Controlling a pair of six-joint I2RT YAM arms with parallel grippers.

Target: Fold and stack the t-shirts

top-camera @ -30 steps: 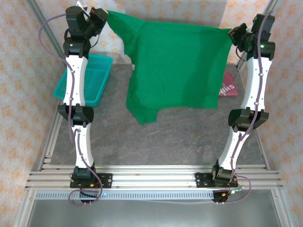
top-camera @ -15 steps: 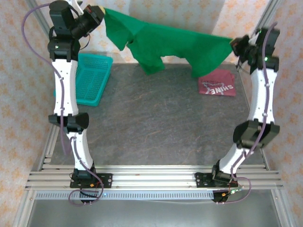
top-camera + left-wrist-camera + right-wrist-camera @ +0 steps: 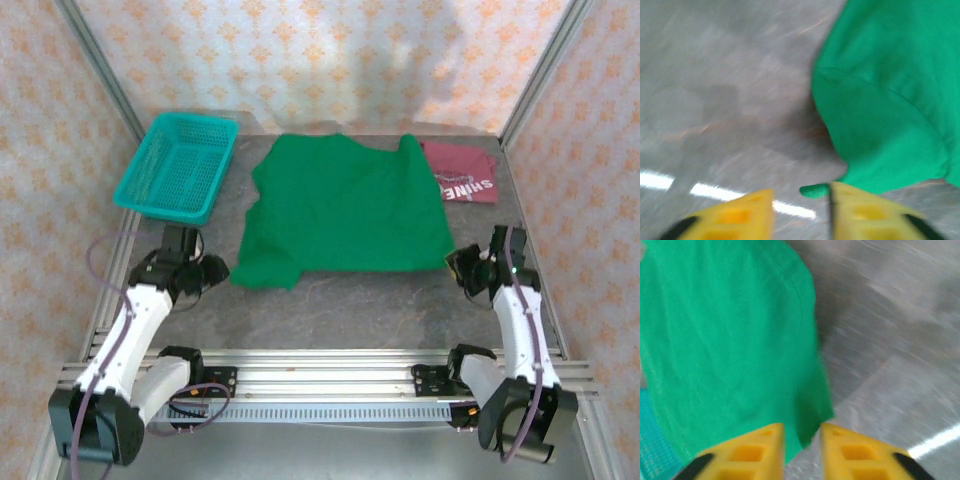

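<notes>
Two hands sit low at the near side of the table [image 3: 340,310], both part-open: the left hand [image 3: 801,192] has a corner of the green t-shirt [image 3: 345,210] at its tips, the right hand [image 3: 802,429] straddles its hem, and neither seems to pinch. Beyond them the shirt is still coming down, so laying-out isn't done yet; the first fold calls for gripping an edge. Farthest back, the folded maroon t-shirt [image 3: 462,180] lies by its right corner, and the teal basket [image 3: 135,185], left, looks empty.

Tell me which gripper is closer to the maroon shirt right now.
Right. The right gripper sits toward the robot from the maroon shirt; the left gripper is far across, at the green shirt's opposite near corner.
</notes>
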